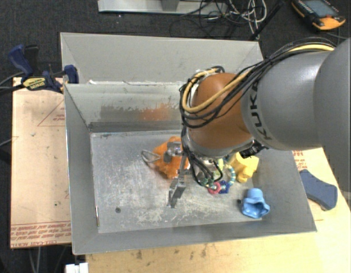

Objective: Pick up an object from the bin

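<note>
One hand (176,195) low over the bin (124,181) floor; we cannot tell whether spread or pressed together. Orange object (165,154) lies just behind it; blue object (254,203) well apart, arm-side.

dark carpet floor (27,16), tangled cables (243,7), grey metal base (158,3), orange handheld device (318,11)

The bin (124,203) is scuffed matt metal (blue toy (254,203) looks plastic).
</note>
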`<state>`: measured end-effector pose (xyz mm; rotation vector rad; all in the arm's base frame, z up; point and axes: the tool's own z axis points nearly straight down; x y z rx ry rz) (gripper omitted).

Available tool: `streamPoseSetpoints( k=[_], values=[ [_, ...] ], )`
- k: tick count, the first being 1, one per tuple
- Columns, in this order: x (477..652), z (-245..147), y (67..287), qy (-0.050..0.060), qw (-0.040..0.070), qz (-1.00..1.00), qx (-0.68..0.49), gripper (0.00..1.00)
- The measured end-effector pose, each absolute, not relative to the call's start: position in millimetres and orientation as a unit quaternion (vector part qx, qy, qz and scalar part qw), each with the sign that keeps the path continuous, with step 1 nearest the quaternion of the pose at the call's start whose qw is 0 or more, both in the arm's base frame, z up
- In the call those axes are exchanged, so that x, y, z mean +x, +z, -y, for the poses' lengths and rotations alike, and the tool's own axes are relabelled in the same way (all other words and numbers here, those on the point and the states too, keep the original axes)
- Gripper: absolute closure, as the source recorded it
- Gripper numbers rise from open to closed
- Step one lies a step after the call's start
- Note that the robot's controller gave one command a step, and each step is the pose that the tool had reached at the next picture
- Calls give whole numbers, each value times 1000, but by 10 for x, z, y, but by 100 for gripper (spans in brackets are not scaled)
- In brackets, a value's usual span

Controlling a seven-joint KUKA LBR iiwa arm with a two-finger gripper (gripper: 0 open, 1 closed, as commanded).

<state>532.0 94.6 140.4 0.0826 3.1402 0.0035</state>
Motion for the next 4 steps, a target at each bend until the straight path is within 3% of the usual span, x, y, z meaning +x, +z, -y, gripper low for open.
streamPoseSetpoints(
  k=[1, 2, 3, 4],
  values=[
    [5600, -757, 1016, 2, 7, -998, 58, 0],
    [5638, -634, 711, 3, 4, -997, 75, 0],
    [5944, -418, 713, 2, 1, -995, 105, 0],
    [6049, -251, 746, 1, 4, -997, 75, 0]
  ],
)
